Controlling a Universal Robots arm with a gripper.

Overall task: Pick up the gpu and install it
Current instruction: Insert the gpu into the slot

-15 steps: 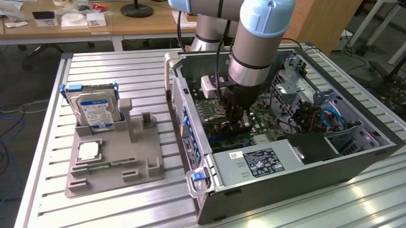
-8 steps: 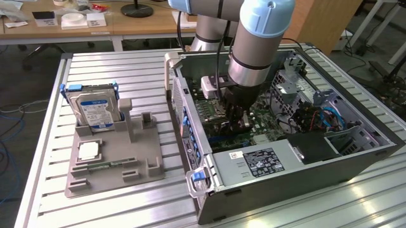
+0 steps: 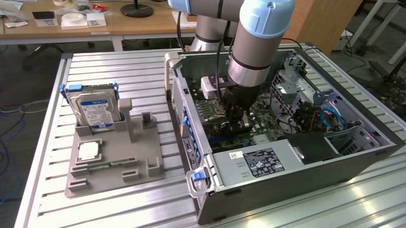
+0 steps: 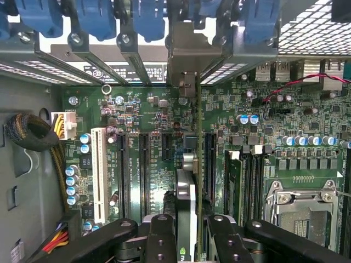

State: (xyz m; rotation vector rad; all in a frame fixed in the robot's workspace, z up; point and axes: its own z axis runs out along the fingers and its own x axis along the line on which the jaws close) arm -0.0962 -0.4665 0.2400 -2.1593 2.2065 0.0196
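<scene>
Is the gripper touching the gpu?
Touching. The wrist view shows the gripper jaws closed on either side of the gpu, held edge-on over the motherboard.

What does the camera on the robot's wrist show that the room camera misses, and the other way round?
Wrist view alone: the gpu seen edge-on between the hand's fingers, its metal bracket up at the rear slot covers, plus the long white slot.

Exterior view alone: the whole arm reaching down into the open computer case, and on the table a grey holder tray with a blue-labelled hard drive standing in it.

Both: the green motherboard inside the case.
</scene>
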